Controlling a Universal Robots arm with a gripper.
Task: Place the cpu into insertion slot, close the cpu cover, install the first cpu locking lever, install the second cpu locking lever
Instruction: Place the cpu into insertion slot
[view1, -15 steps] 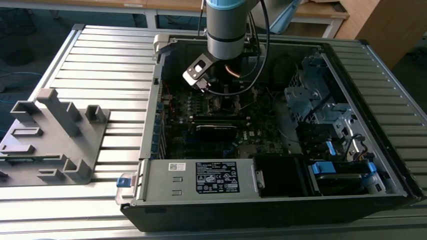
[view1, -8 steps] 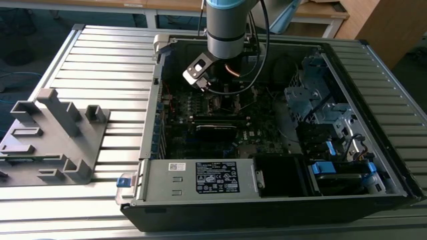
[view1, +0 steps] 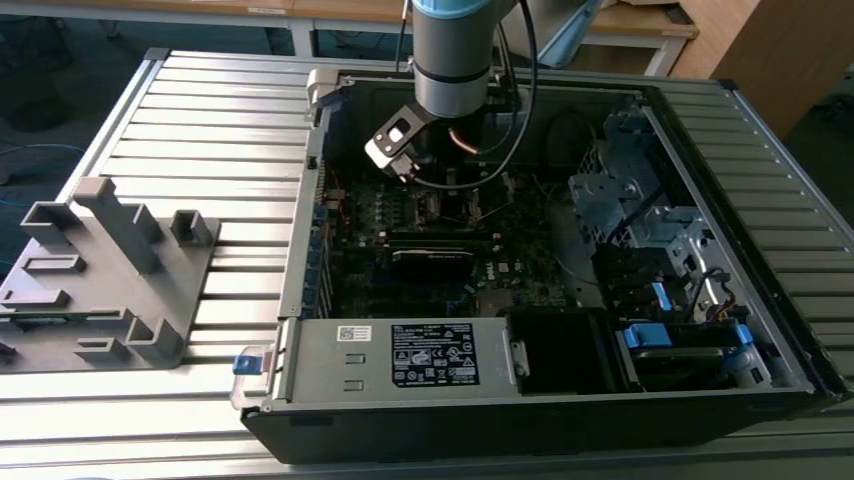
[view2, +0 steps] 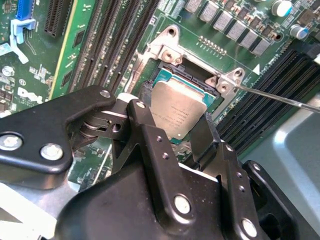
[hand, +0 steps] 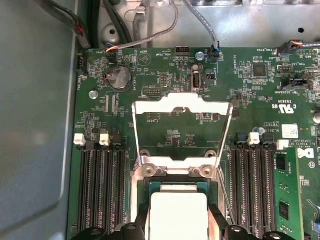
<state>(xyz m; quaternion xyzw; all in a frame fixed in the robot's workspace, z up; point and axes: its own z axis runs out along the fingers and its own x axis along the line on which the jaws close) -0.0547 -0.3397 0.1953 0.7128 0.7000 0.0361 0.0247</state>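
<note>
Two fingers (view2: 141, 115) of the end effector (view2: 177, 119) pinch the cpu (view2: 175, 106) by its edges at the insertion slot (view2: 227, 82), cpu cover (hand: 182, 104) flipped open; seating it level and square looks wise.

arm (view1: 454, 60): grey-silver cylinder with a light blue band at its 12 o'clock end in the exterior view. black cable (view1: 533, 50) loops down at its 3 o'clock. black-and-white bracket (view1: 396, 140) at 7 o'clock, orange wire (view1: 461, 140) beside it. gripper (view2: 175, 112) in the second wrist view: matte black, two bar fingers (view2: 150, 142) with small holes and silver round screw heads. black link plate (view2: 55, 120) carries two silver screws.
</note>
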